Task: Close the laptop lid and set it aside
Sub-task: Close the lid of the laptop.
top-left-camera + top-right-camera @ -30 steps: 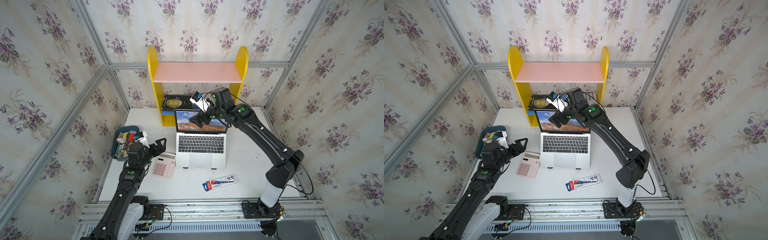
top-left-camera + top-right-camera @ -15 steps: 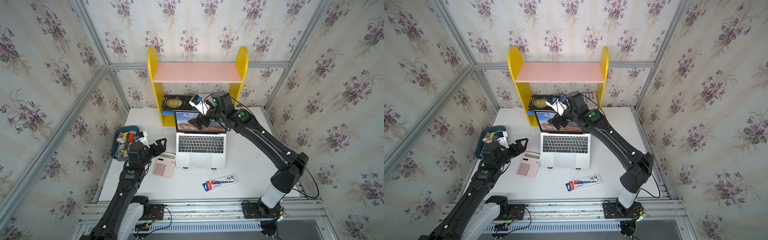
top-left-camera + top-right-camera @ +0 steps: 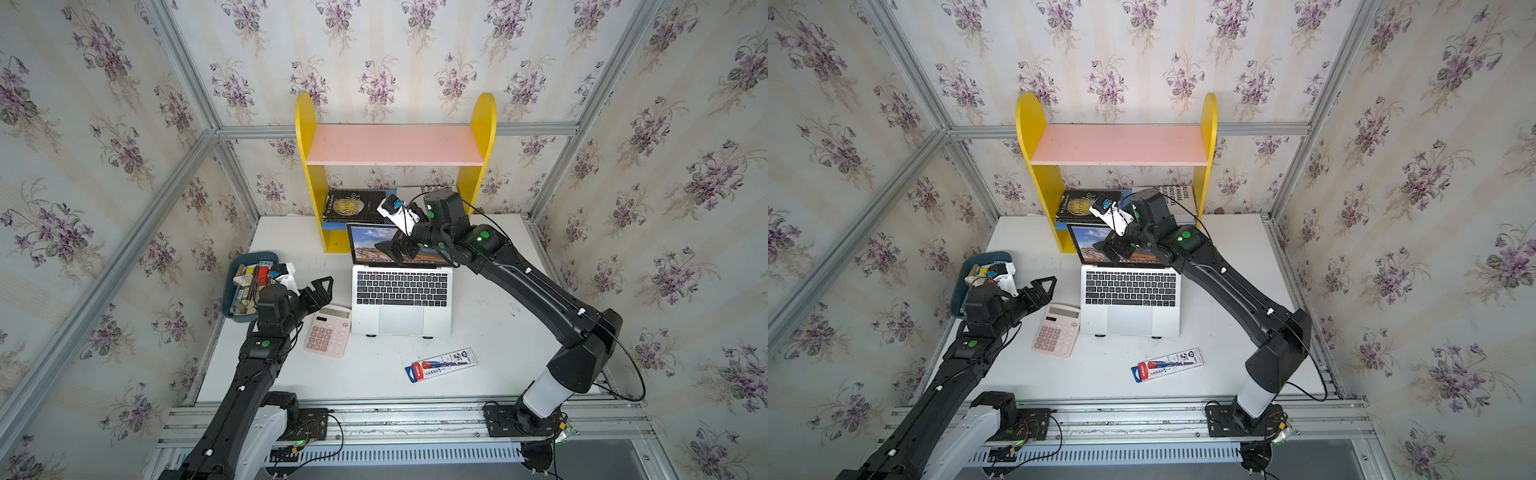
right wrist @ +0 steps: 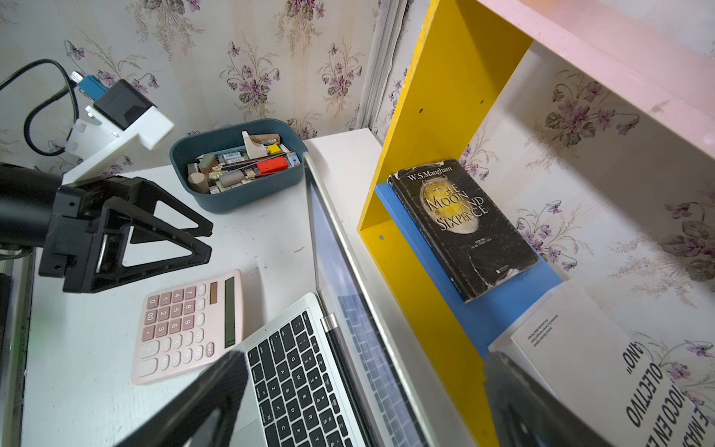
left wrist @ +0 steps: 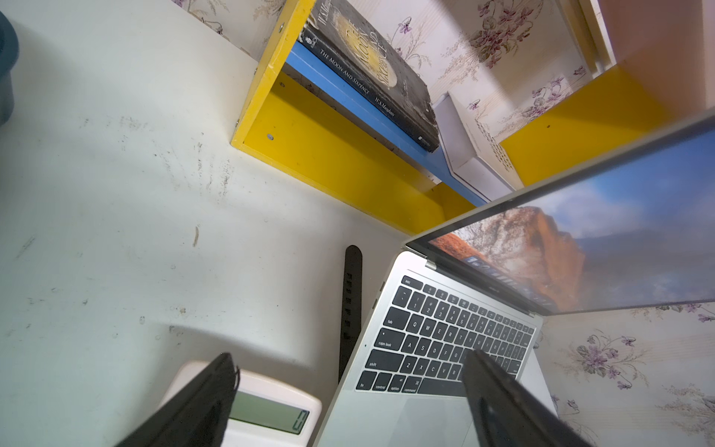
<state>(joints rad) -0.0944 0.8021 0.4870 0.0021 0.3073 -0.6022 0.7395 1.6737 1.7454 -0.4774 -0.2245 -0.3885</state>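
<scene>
Right gripper (image 3: 395, 251) is over the laptop lid (image 3: 365, 245), jaws spread, seemingly straddling its top edge. Lid-closing is starting; next, tip it forward. Left gripper (image 3: 322, 293) idles, released.

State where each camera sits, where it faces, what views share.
Top views: high at the front, looking down on the table; left arm and right arm show.
Left wrist: on the left arm, facing laptop and shelf; own fingers show.
Right wrist: by the laptop lid, facing the tray; own fingers, left gripper show.
Shared by all: laptop, calculator.
</scene>
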